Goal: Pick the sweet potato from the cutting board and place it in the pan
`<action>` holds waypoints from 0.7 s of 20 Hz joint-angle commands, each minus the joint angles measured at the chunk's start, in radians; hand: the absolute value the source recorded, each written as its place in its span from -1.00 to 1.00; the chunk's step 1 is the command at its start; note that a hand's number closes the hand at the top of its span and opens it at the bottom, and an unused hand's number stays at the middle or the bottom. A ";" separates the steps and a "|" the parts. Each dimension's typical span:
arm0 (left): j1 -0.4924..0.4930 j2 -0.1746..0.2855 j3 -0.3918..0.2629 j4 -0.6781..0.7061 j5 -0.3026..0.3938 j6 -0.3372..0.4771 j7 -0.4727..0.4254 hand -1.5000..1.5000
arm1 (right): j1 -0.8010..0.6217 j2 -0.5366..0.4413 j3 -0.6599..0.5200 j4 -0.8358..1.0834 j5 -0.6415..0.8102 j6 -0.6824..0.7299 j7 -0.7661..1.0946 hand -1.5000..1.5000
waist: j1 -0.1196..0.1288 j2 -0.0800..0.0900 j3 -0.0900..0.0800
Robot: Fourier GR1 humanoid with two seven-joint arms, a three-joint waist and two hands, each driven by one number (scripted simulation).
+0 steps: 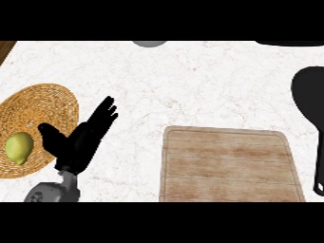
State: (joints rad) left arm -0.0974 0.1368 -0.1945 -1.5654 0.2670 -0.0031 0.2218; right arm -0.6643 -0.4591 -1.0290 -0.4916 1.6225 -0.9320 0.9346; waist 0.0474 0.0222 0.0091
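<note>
Far to the left of the cutting board (227,166), a round woven mat (31,107) lies flat on the pale marbled counter (192,80). A yellow-green fruit (19,147) rests on the mat's lower left part, well apart from the board.

Between the mat and the board is the left hand (80,142), nearer to the mat than to the board. Its fingers (105,111) are straight and slightly spread, pointing up and slightly to the right. The thumb (49,133) sticks out to the side, over the mat's right edge. The hand holds nothing and touches neither the fruit nor the board. Its grey forearm (52,191) comes in from the lower edge, left of the board's near corner.

Far beyond the board, at the counter's far edge, a grey round thing (150,43) shows only in part.

The board itself lies flat at the lower middle, its long sides running left to right, and its top shows only wood grain. The sweet potato's place cannot be told from this view.

Beyond the board's right end, a dark thing (290,43) is cut by the far edge. To the right of the board lies the black pan (320,97), apart from it, with its handle (323,156) running down alongside the board's right side. The pan's inside shows only black.
</note>
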 commanded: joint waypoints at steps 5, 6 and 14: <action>0.044 0.005 0.006 0.004 0.004 -0.010 -0.014 0.00 | -0.021 0.048 -0.025 -0.060 -0.231 -0.378 -0.211 -1.00 | -0.015 -0.012 0.000; 0.032 0.006 -0.004 -0.009 -0.002 -0.009 0.002 0.00 | -0.033 0.053 -0.019 -0.070 -0.279 -0.385 -0.247 -1.00 | -0.023 -0.017 0.000; 0.068 0.034 0.052 -0.013 0.023 -0.022 -0.010 0.00 | 0.074 0.226 0.151 -0.317 -0.795 -0.261 -0.534 -1.00 | -0.056 -0.029 -0.004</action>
State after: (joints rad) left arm -0.0603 0.1533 -0.1635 -1.5761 0.2775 -0.0053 0.2293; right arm -0.6529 -0.3013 -0.9634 -0.6871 1.0470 -1.2241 0.5229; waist 0.0038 -0.0023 0.0067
